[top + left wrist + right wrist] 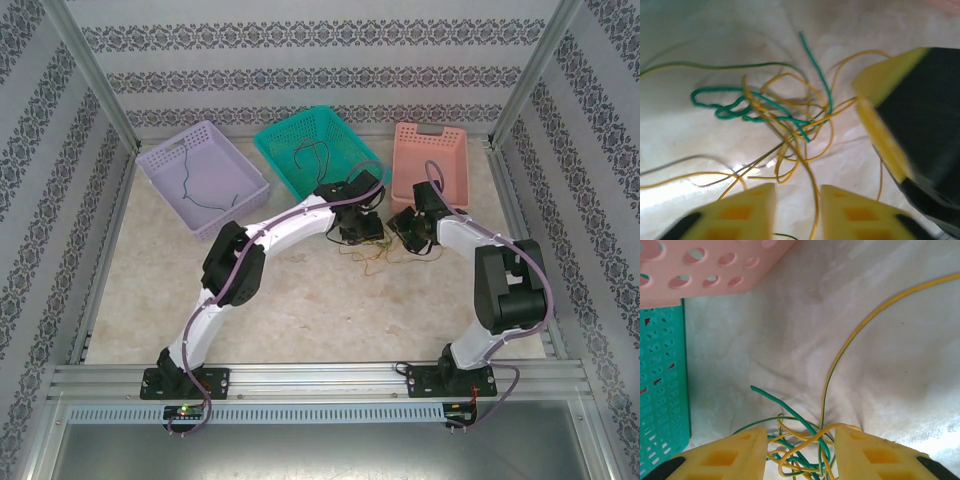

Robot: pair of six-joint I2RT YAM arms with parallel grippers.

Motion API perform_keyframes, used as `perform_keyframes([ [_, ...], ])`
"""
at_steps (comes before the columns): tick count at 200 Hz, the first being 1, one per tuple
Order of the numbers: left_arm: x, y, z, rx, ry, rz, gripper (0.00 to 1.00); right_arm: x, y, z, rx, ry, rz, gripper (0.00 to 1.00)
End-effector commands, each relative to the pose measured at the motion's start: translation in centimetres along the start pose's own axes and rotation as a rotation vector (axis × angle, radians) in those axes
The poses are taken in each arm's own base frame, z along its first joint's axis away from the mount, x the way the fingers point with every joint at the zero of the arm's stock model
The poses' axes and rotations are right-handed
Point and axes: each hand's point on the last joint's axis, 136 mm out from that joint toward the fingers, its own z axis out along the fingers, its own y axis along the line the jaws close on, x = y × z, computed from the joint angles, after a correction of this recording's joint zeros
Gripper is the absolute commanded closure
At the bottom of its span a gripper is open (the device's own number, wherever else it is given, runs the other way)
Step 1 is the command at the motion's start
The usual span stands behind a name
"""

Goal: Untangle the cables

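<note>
Two colours of wire, yellow wire [784, 150] and green wire [722, 114], make up one loose tangle [368, 258] that lies on the surface [300, 300] between the two sets of fingers. The left fingers [755, 205] stand apart with a clear gap, nothing pinched. The tangle sits just beyond their tips, and a single yellow strand runs down through the gap. The right fingers [740, 450] are spread wide too and hold nothing, though the knot of yellow and green loops lies right between their tips. From there a long yellow strand climbs away to their far right, and a free green end [765, 395] points off to their left. Beyond the right fingers stand the teal basket [660, 390] on the left and the pink basket [715, 270] ahead. A dark cable [312, 158] lies in the teal basket and a second dark cable [200, 190] in the purple basket [225, 160], so part of the sorting looks done. The yellow and green are not yet parted: I judge the work around halfway, with the crossing loops left to pull free.
</note>
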Motion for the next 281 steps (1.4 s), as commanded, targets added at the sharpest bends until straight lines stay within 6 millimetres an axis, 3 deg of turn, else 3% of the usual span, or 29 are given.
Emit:
perform_keyframes([
  [1, 0.4, 0.8, -1.9, -0.084, -0.035, 0.074, 0.98, -0.2, 0.1, -1.5, 0.002, -0.044, -0.059, 0.6],
  [19, 0.3, 1.5, -5.0, -0.121, -0.092, 0.111, 1.0, -0.3, 0.0, -2.6, 0.006, -0.062, -0.108, 0.62],
  [47, 2.3, 3.9, -9.0, -0.157, -0.105, 0.167, 1.0, 0.2, 0.8, -4.4, -0.023, -0.074, -0.227, 0.63],
  [81, 5.5, 10.1, -13.5, -0.279, -0.12, 0.248, 1.0, 2.3, 2.0, -5.6, -0.047, -0.016, -0.353, 0.63],
  [97, 6.5, 11.6, -15.3, -0.252, -0.135, 0.27, 1.0, 3.8, 2.9, -6.0, -0.062, 0.001, -0.414, 0.63],
  [122, 7.9, 10.9, -16.9, -0.123, -0.166, 0.401, 1.0, 7.5, 4.4, -5.3, -0.093, 0.046, -0.496, 0.63],
  [162, 7.7, 9.6, -20.7, -0.05, -0.301, 0.535, 1.0, 14.2, 7.4, -3.6, -0.213, 0.139, -0.554, 0.62],
  [191, 8.3, 9.7, -21.3, -0.035, -0.298, 0.543, 1.0, 17.4, 9.3, -2.7, -0.304, 0.217, -0.5, 0.58],
  [226, 9.1, 9.8, -21.3, -0.002, -0.289, 0.515, 1.0, 19.0, 10.4, -1.7, -0.373, 0.281, -0.329, 0.54],
  [250, 9.2, 9.7, -21.5, 0.012, -0.294, 0.502, 1.0, 19.8, 11.8, -1.7, -0.419, 0.315, -0.283, 0.49],
  [281, 9.3, 9.5, -21.6, 0.025, -0.294, 0.494, 1.0, 21.4, 12.1, -0.6, -0.412, 0.383, -0.265, 0.5],
])
